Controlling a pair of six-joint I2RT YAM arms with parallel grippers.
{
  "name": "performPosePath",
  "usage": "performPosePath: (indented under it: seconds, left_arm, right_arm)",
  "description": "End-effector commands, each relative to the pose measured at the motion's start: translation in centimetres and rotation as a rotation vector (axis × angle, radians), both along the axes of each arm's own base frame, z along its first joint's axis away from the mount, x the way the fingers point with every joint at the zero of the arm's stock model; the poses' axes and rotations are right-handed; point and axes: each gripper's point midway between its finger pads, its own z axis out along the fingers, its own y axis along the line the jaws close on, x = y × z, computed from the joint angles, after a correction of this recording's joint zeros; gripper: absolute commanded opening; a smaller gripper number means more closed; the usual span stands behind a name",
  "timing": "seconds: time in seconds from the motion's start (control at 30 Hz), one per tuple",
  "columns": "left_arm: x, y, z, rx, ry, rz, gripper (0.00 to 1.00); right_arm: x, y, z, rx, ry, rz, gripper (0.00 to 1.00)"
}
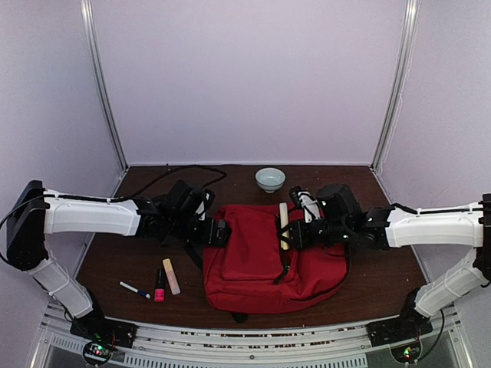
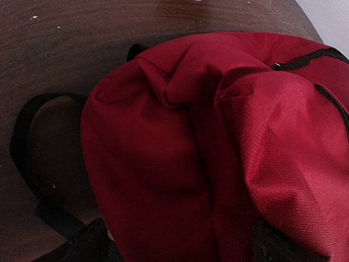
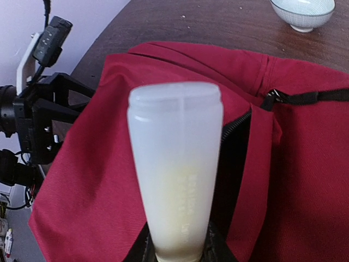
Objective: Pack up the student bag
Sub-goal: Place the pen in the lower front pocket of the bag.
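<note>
The right tool (image 1: pixel 295 234), clenched on a whitish tube (image 3: pixel 175 164) above the student bag (image 1: pixel 253 268), should tip it squarely into the zipper slit (image 3: pixel 235 142). The left tool (image 1: pixel 219 231) is at the bag's edge, open and holding nothing.

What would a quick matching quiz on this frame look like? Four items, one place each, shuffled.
Items:
1. student bag
2. bowl
3. white tube
4. pink highlighter

Places:
A. held in the right gripper, over the bag
B. lying in the middle of the table
C. near the far edge, beyond the bag
D. on the wood, on the left arm's side of the bag

Pairs: 1-B, 2-C, 3-A, 4-D
</note>
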Motion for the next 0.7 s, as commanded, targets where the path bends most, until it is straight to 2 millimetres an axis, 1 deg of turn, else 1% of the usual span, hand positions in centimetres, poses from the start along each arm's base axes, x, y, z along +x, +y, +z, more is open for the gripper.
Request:
performPosePath:
  seconds: [0.0, 0.07, 0.17, 0.23, 0.3, 0.33, 0.4, 0.43, 0.47, 0.5, 0.57, 0.63, 0.67]
  left_arm:
    - [0.6, -2.3, 1.7, -0.102, -0.017, -0.025, 0.93]
    - [0.7, -2.2, 2.2, -0.109, -0.028, -0.022, 0.92]
    - [0.8, -1.5, 3.3, -0.112, -0.061, -0.002, 0.91]
    - [0.7, -0.9, 4.5, -0.121, -0.096, 0.010, 0.90]
    - [0.4, -0.7, 6.0, -0.142, -0.136, -0.002, 0.86]
    - [0.2, -0.9, 6.9, -0.152, -0.157, -0.018, 0.80]
    - [-0.5, -1.8, 8.4, -0.159, -0.198, -0.055, 0.66]
    - [-0.8, -2.4, 8.8, -0.164, -0.211, -0.081, 0.63]
    - [-1.2, -3.1, 9.1, -0.173, -0.213, -0.103, 0.62]
    - [-1.4, -3.7, 9.2, -0.187, -0.212, -0.121, 0.64]
    - [-1.5, -4.0, 8.6, -0.198, -0.193, -0.119, 0.73]
    - [-1.1, -3.5, 7.5, -0.161, -0.183, -0.089, 0.82]
    - [-1.0, -3.2, 6.9, -0.136, -0.178, -0.077, 0.84]
  right_arm:
    - [-0.9, -1.9, -2.2, -0.069, 0.050, -0.049, 0.02]
    - [-1.1, -2.7, -3.1, -0.114, 0.058, -0.065, 0.02]
    - [-1.4, -3.4, -3.5, -0.149, 0.057, -0.081, 0.03]
    - [-1.6, -3.3, -3.7, -0.154, 0.071, -0.074, 0.03]
    - [-2.0, -2.9, -4.0, -0.155, 0.096, -0.058, 0.05]
    - [-2.3, -2.8, -4.2, -0.161, 0.109, -0.049, 0.07]
    - [-2.7, -2.5, -4.5, -0.167, 0.128, -0.035, 0.11]
    - [-3.0, -2.3, -4.7, -0.166, 0.139, -0.025, 0.13]
    - [-3.2, -2.0, -4.7, -0.160, 0.146, -0.014, 0.13]
    - [-3.5, -1.6, -4.5, -0.153, 0.151, -0.002, 0.14]
    - [-4.1, -0.7, -4.4, -0.139, 0.171, 0.032, 0.17]
    - [-5.1, 0.4, -4.5, -0.120, 0.215, 0.084, 0.21]
    - [-5.6, 0.9, -4.6, -0.108, 0.240, 0.108, 0.24]
